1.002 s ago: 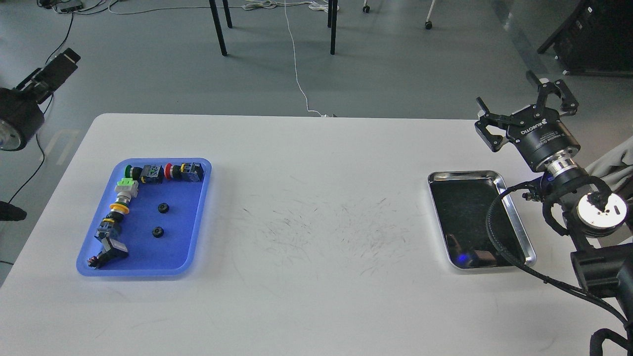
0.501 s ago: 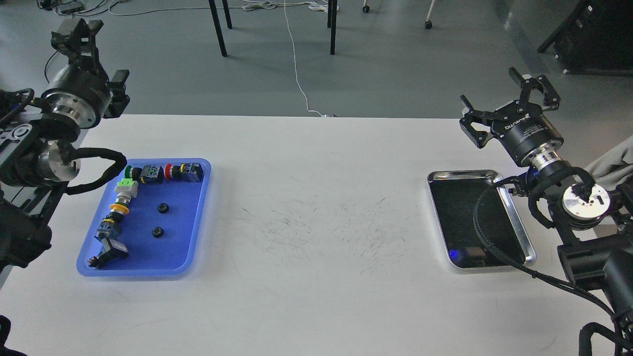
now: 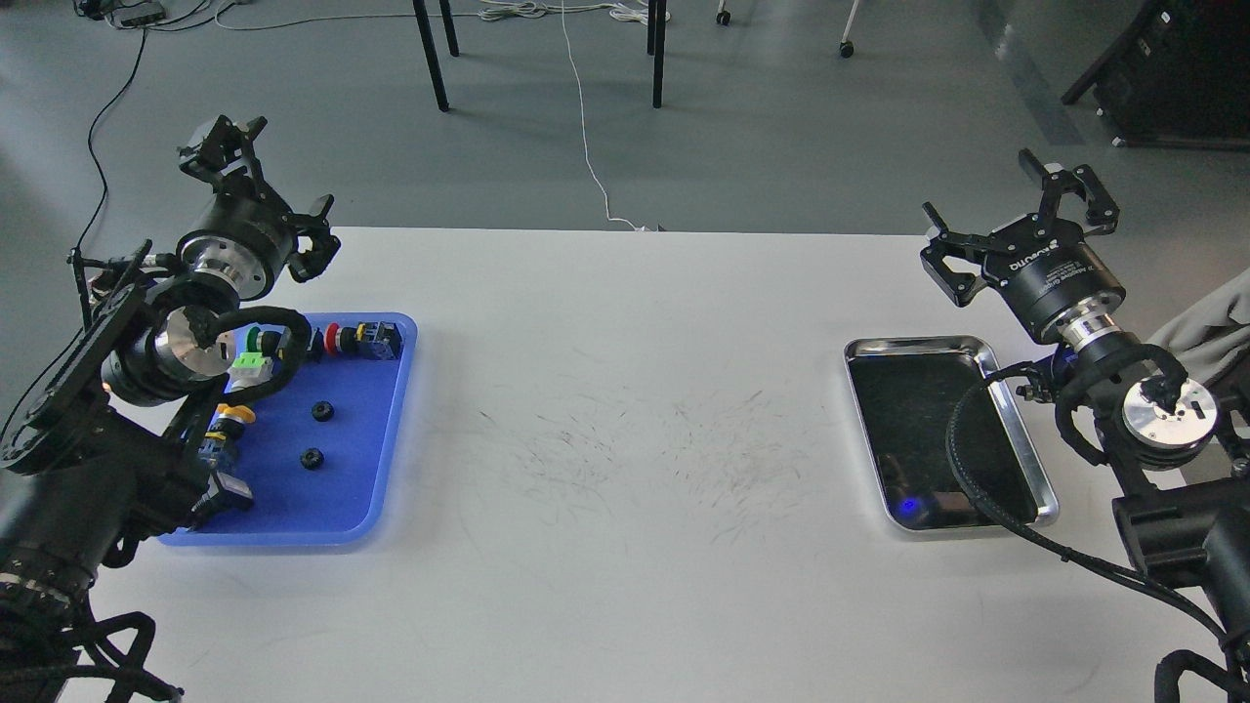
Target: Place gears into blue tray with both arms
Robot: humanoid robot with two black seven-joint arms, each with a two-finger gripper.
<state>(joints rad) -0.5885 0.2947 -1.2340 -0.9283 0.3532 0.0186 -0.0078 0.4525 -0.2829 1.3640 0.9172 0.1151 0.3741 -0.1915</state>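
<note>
Two small black gears lie inside the blue tray on the left of the white table. My left gripper hangs above the tray's far left corner, open and empty. My left arm covers the tray's left side. At the far right my right gripper stands open and empty, just beyond the silver tray.
Colourful push-button switches line the blue tray's far edge and left side. The silver tray holds no parts that I can see. The table's middle shows only scuff marks. Chair legs and cables stand on the floor beyond.
My left arm has swung in from the left edge to over the blue tray's left side. My right gripper shifted slightly. The gears have not moved.
</note>
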